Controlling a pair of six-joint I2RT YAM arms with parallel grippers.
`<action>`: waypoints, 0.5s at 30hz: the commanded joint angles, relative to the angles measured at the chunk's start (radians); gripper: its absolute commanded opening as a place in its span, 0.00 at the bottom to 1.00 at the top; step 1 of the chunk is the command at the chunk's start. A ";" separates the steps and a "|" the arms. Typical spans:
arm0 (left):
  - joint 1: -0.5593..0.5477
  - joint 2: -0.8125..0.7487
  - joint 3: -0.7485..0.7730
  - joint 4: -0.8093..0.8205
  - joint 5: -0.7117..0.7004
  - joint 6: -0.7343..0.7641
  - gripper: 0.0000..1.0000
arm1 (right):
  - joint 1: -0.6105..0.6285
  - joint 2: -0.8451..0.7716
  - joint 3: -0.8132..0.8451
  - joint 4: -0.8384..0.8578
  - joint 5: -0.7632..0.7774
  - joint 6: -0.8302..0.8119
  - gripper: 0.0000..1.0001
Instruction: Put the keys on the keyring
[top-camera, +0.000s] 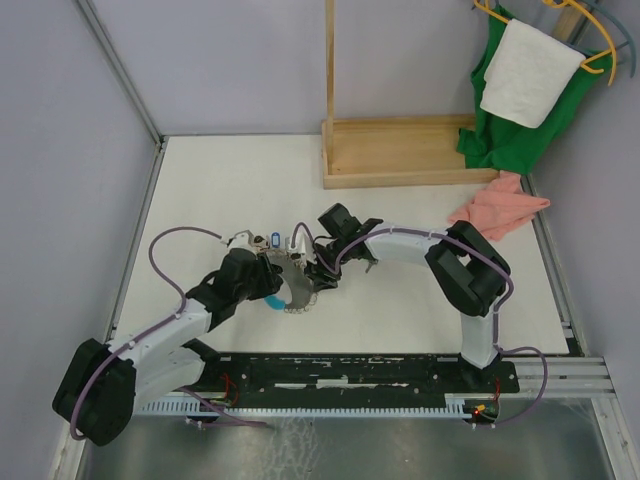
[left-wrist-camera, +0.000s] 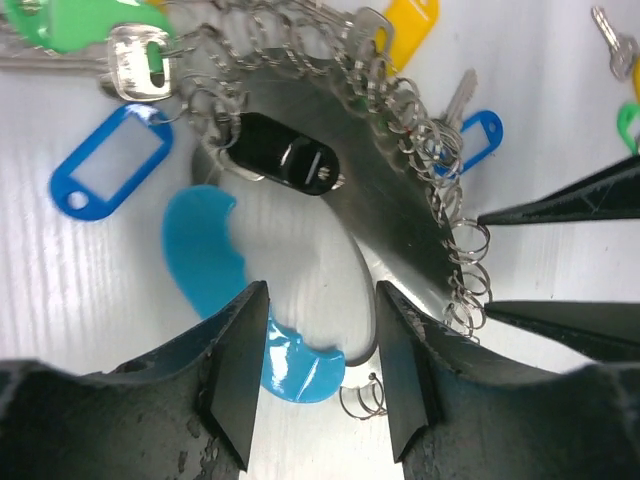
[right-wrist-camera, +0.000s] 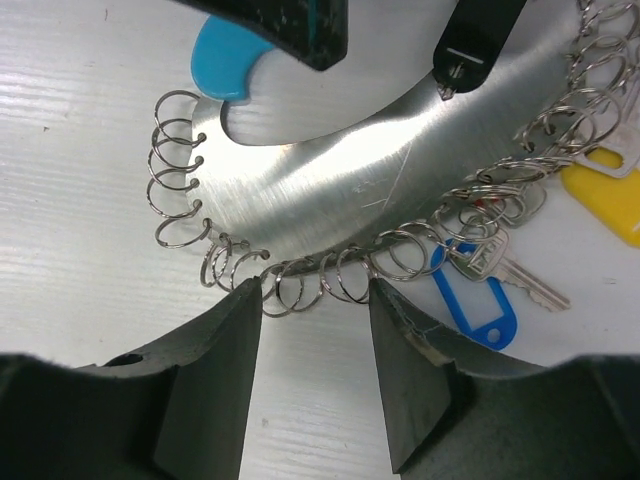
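The keyring lies flat on the white table: a grey metal crescent with a light-blue end and many small wire rings along its outer edge. Keys with yellow, blue and green tags hang from those rings, and a black fob lies on the plate. My left gripper is open, its jaws straddling the blue tip and a few wire rings at the plate's end. My right gripper faces it from the other side and is open, with several edge rings between its fingertips.
A loose key and a green tag lie past the ring. A wooden rack stands at the back. A pink cloth lies at the right, with a green cloth and white towel hanging behind it.
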 joint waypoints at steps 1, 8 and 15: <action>0.006 -0.051 -0.005 -0.104 -0.140 -0.147 0.56 | 0.025 0.007 0.008 -0.020 0.001 0.023 0.56; 0.004 0.076 0.035 -0.141 -0.220 -0.152 0.58 | 0.072 -0.020 -0.058 0.011 -0.012 0.080 0.56; 0.006 0.287 0.075 -0.008 -0.121 -0.065 0.51 | 0.194 -0.111 -0.207 0.179 -0.040 0.227 0.57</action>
